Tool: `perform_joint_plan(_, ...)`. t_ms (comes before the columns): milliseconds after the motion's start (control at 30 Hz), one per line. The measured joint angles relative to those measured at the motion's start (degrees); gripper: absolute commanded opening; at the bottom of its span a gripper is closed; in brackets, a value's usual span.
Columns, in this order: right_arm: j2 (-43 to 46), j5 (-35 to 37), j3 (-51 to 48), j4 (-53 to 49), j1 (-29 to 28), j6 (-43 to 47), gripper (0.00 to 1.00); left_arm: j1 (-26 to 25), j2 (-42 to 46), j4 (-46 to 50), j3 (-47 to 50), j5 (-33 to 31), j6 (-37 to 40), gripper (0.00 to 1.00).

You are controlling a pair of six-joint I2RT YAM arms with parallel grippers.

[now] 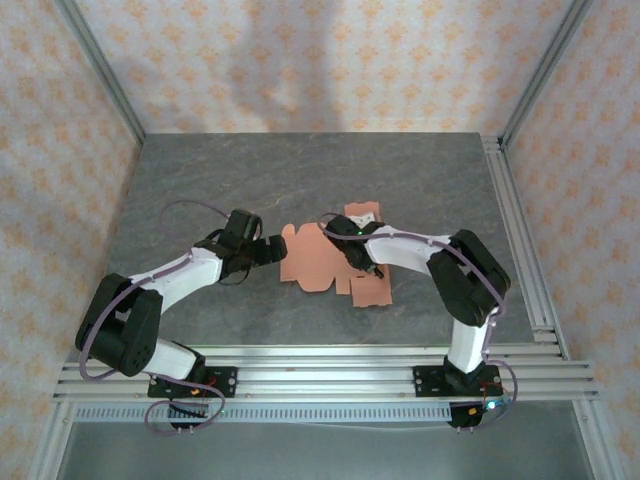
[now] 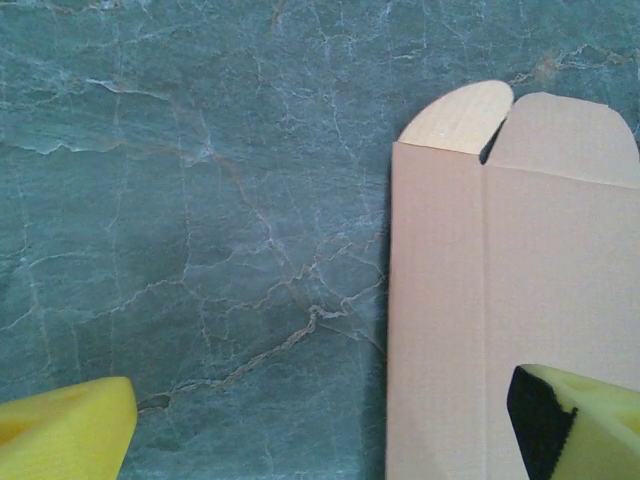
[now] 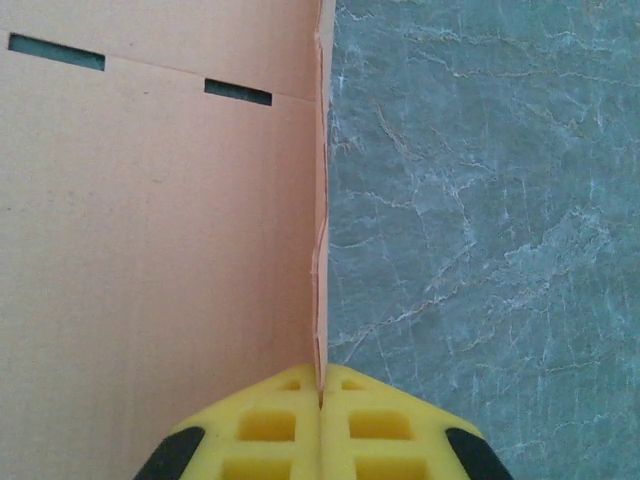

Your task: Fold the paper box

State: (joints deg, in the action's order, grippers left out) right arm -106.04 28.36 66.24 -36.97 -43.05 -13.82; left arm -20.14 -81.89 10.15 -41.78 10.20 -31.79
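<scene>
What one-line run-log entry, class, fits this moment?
paper box: mostly flat on table | left gripper: open, straddling its edge | right gripper: shut on its edge

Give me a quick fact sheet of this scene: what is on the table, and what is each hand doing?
Item: salmon-orange paper box, a die-cut sheet lying mostly flat
Surface: grey marbled table
Left hand: open, one finger over the sheet, the other over bare table
Right hand: shut, pinching one edge of the sheet
Folding: not yet box-shaped
</scene>
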Motion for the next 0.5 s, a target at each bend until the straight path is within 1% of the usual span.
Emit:
perform_joint_plan(233,-8.39,6.93,5.79,-2.75,-2.67,0.17,0.00,0.00,-0.02,-0.94,0.07,0.24,0.22,0.97)
perform_joint_plan(300,-9.11,7.69,6.43,-3.17,-2.93,0.26,0.00,0.00,-0.02,-0.96,0.07,0.24,0.22,0.97)
perform_joint_plan(400,-7.41,4.85,4.33,0.02,-2.36,1.07,0.00,0.00,-0.02,-0.96,0.07,0.26,0.22,0.97)
perform_joint_plan(500,-2.47,0.72,-0.50,4.48,-0.98,2.01,0.00,0.00,0.00,-0.96,0.07,0.33,0.24,0.98)
